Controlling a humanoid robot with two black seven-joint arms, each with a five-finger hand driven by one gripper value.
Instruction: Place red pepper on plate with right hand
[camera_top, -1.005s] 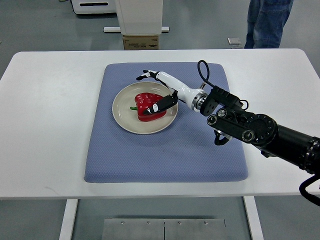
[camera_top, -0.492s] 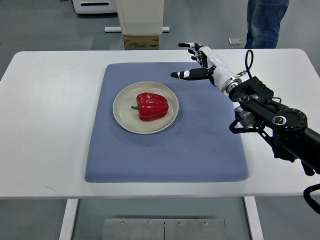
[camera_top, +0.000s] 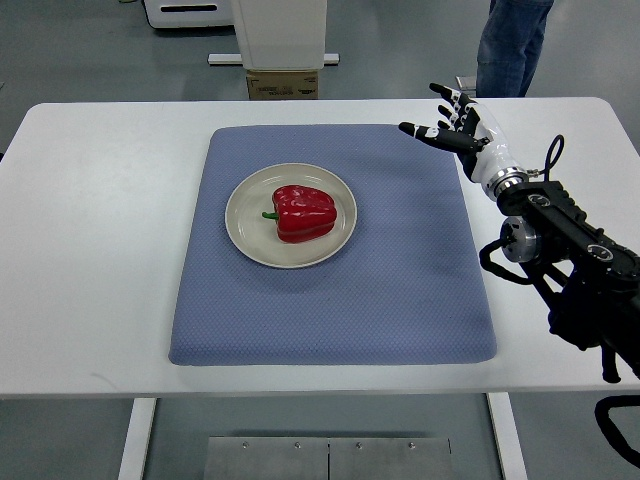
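A red pepper (camera_top: 303, 212) with a green stem lies on a round beige plate (camera_top: 244, 230) in the middle of a blue mat (camera_top: 330, 300). My right hand (camera_top: 450, 122) is open with its fingers spread and holds nothing. It hovers over the mat's far right corner, well to the right of the plate and apart from it. Its black arm (camera_top: 570, 250) comes in from the right edge. The left arm is out of view.
The mat lies on a white table (camera_top: 90, 230). A person's legs in jeans (camera_top: 510, 45) stand beyond the table's far edge at the right. A cardboard box (camera_top: 282, 82) and a white stand sit on the floor behind the table.
My right hand drew back to the right and away. The pepper stays on the plate. The person shifted slightly.
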